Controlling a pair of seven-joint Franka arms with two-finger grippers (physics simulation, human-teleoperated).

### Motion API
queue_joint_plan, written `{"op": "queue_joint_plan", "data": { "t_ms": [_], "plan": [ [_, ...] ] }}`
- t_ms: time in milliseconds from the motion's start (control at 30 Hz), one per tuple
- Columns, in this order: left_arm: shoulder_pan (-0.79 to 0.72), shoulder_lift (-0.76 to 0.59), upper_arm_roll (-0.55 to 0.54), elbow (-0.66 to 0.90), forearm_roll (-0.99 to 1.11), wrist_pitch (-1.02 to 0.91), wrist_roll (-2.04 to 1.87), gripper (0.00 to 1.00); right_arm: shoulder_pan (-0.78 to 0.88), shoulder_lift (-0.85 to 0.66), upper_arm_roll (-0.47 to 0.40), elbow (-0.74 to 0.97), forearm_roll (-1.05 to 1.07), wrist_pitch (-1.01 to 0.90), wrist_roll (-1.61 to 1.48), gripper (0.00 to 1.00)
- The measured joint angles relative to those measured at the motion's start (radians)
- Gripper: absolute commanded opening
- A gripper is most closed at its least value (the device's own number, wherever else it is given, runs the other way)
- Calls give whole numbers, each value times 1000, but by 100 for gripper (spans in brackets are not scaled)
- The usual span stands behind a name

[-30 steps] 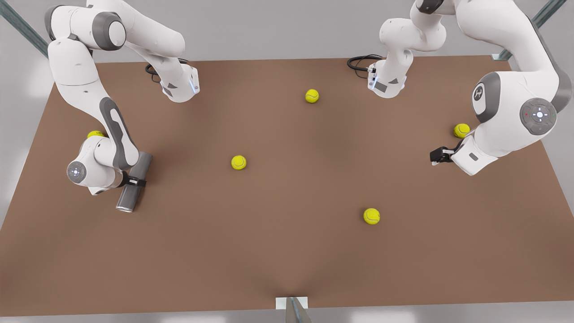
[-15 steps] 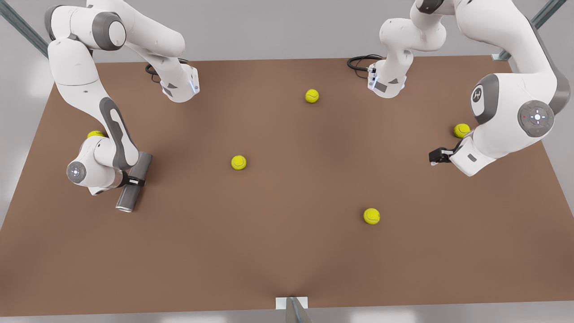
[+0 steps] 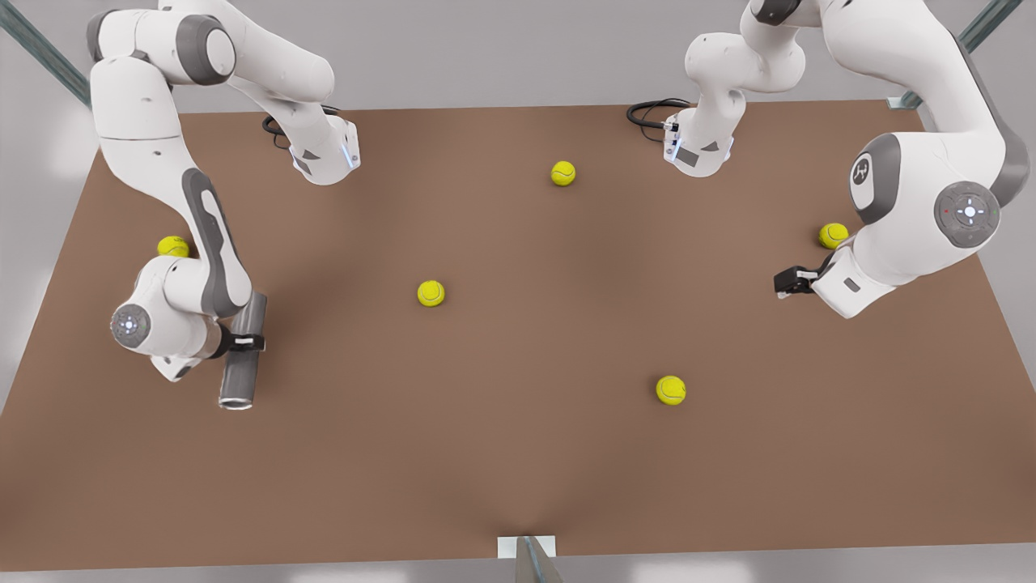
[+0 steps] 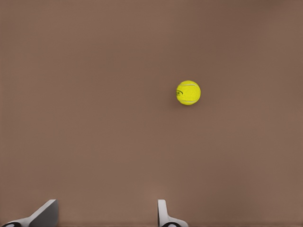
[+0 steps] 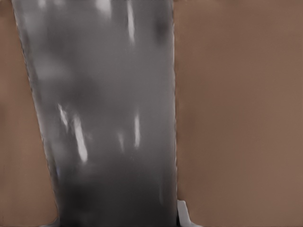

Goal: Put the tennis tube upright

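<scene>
Right gripper [image 3: 243, 342] sits at the front view's left, at about 9 o'clock on the table [image 3: 518, 453]; its fingers clamp the tube [image 3: 240, 356] across the middle; right wrist view confirms it, grey wall [image 5: 104, 113] close against the camera with a fingertip [image 5: 185, 215] just beside it.

Tube is not upright yet; in the front view its long axis runs roughly 12 to 6 o'clock, open pale-rimmed end toward 6, far end tucked under the arm's forearm; I cannot tell whether it is resting on the table or lifted clear.

Key relation: gripper axis crosses the tube axis at roughly a right angle, grip near mid-length; so my read is a wrist rotation should stand it up; the low end likely needs clearance while it swings.

Left gripper [image 3: 787, 281] waits at 3 o'clock, well apart from the tube; left wrist view shows its 2 fingers [image 4: 163, 213] spread with nothing between them, plus bare table and 1 ball [image 4: 188, 92].

View differences: front view gives tube heading and open end, and 5 balls on the table; the nearest ball [image 3: 172, 246] lies near the tube's far end but not touching; right wrist view gives grip contact but no heading and no tube ends.
</scene>
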Motion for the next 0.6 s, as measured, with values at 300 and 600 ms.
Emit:
{"op": "queue_joint_plan", "data": {
  "t_ms": [300,600],
  "plan": [
    [11,0,0,-6,0,8,-1,100,284,7,3,156,-171,-36,-195,69],
    [11,0,0,-6,0,14,-1,100,629,144,1,374,-261,-39,-328,69]
  ]
}}
